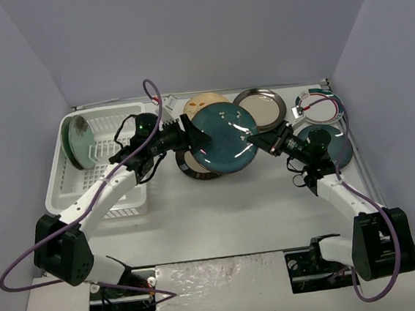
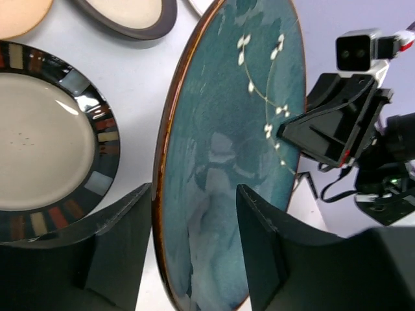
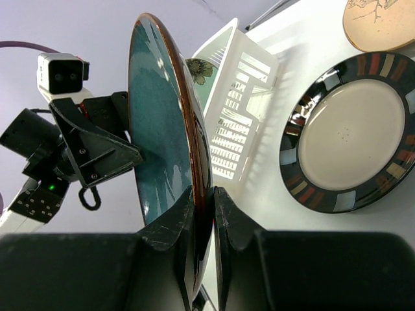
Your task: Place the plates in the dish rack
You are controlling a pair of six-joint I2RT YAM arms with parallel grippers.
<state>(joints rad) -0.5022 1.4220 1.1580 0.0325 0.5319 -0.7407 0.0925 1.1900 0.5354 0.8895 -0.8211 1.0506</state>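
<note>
A dark teal plate (image 1: 224, 138) is held nearly flat above the table's middle. My right gripper (image 1: 256, 140) is shut on its right rim; in the right wrist view the fingers (image 3: 213, 191) pinch the brown rim. My left gripper (image 1: 193, 136) is at the opposite rim, its jaws half-closed and standing either side of the plate (image 2: 214, 168), one finger (image 2: 139, 214) beside the rim. A light teal flowered plate (image 1: 81, 142) stands upright in the white dish rack (image 1: 127, 200).
On the table lie a striped dark-rimmed plate (image 1: 188, 165) under the held one, a tan plate (image 1: 204, 101), a dark-rimmed beige plate (image 1: 260, 108), a white teal-red rimmed plate (image 1: 320, 108) and a dark blue plate (image 1: 342, 151) beneath the right arm.
</note>
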